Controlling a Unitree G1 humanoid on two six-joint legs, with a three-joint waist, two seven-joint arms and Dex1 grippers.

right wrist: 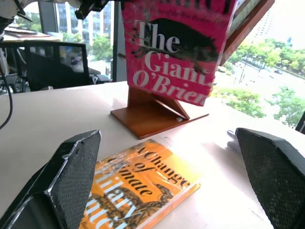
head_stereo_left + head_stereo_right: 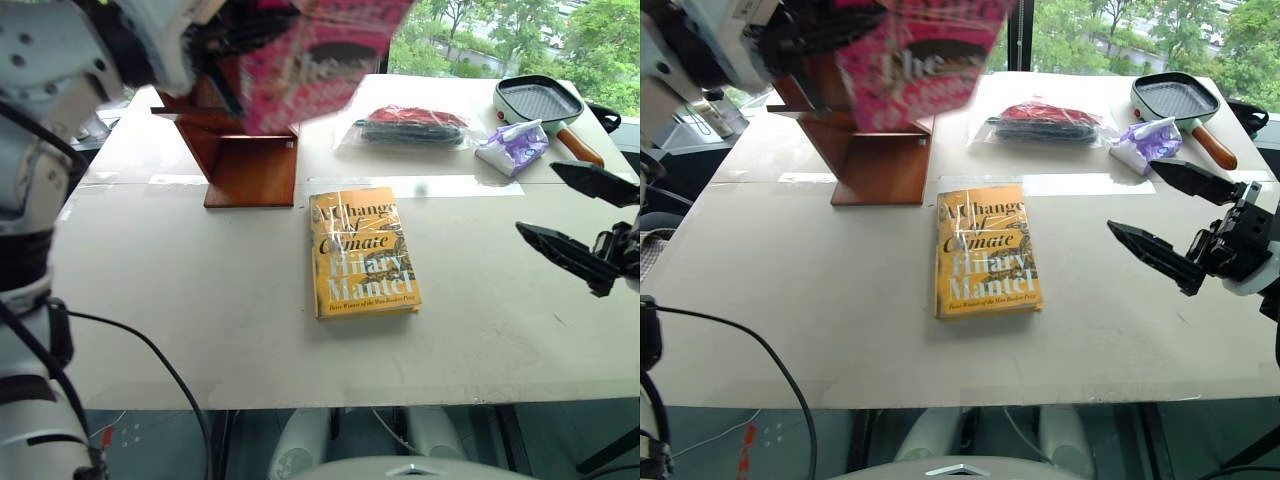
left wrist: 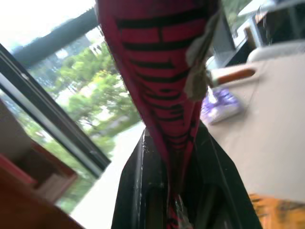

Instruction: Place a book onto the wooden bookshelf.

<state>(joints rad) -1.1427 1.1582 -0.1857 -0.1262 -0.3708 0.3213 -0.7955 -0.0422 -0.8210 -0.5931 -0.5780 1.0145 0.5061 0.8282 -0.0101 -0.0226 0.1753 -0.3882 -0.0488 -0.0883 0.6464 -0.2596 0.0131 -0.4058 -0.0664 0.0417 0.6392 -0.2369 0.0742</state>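
Left gripper [image 2: 825, 30] raised, jaws clamped, right gripper [image 2: 1160, 215] wide open

- Both head eyes look forward and down over the table [image 2: 200, 300].
- Each wrist camera looks closely along its fingers; the right shares the yellow-orange book [image 1: 143, 191].

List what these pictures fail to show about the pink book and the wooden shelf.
- Glossy pink book: top edge cut off in the right wrist view; blurred in the left eye view.
- Reddish-brown wooden bookshelf: upper shelves hidden behind the book.
- Left gripper: shut on the book; fingertips visible on either side of the cover.
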